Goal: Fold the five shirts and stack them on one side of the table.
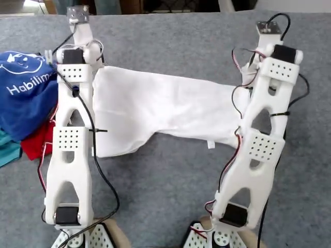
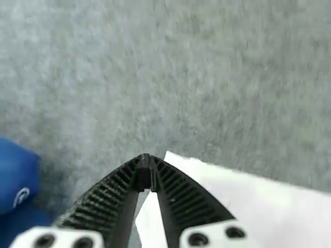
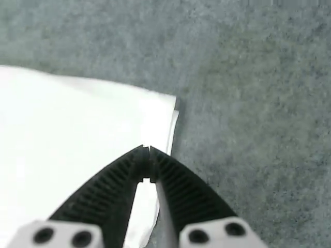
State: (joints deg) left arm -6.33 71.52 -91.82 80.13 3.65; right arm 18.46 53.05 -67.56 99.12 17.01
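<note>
The white shirt (image 1: 155, 111) is laid flat on the table (image 1: 170, 196) between the arms; its opposite ends lie under the closed, empty left gripper (image 2: 146, 168) and right gripper (image 3: 146, 155), seemingly for folding; the other shirts (image 1: 23, 98) are heaped aside.

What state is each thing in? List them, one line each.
white shirt: spread out wide between the two grippers, not yet folded small.
left gripper: shut and empty, above a corner of the white shirt.
right gripper: shut and empty, above the white shirt's edge.
blue shirt: crumpled, unfolded, lying over the red shirt.
red shirt: crumpled, mostly covered.
teal shirt: mostly out of frame, state unclear.
</note>
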